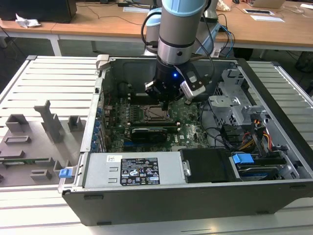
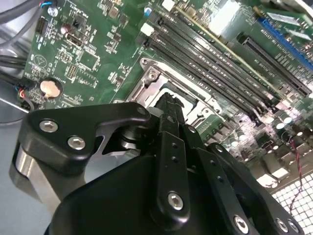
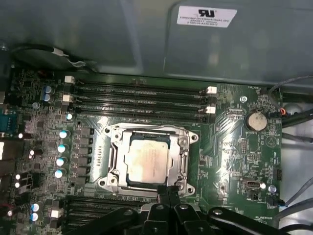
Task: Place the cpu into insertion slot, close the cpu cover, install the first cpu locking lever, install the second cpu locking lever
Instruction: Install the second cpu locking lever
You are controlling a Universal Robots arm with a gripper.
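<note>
The cpu (image 3: 146, 159), a small square chip with a silver-beige top, lies flat in the insertion slot (image 1: 156, 113) on the green board. The silvery cpu cover (image 3: 182, 156) lies down around it, and the chip shows through its window. My gripper (image 3: 168, 192) is shut with nothing between its black fingers. Its tips (image 2: 168, 100) sit right at one edge of the slot's metal rim (image 2: 152, 74). In the exterior view my gripper (image 1: 165, 104) hangs just above the slot inside the open computer case. I cannot make out how the locking levers stand.
Long black memory slots (image 3: 142, 100) run beside the socket, and a coin battery (image 3: 255, 120) sits further along the board. The power supply (image 1: 132, 169), drive cage (image 1: 239, 105) and cables (image 1: 230, 134) crowd the case. A grey parts fixture (image 1: 34, 142) lies at the exterior view's left.
</note>
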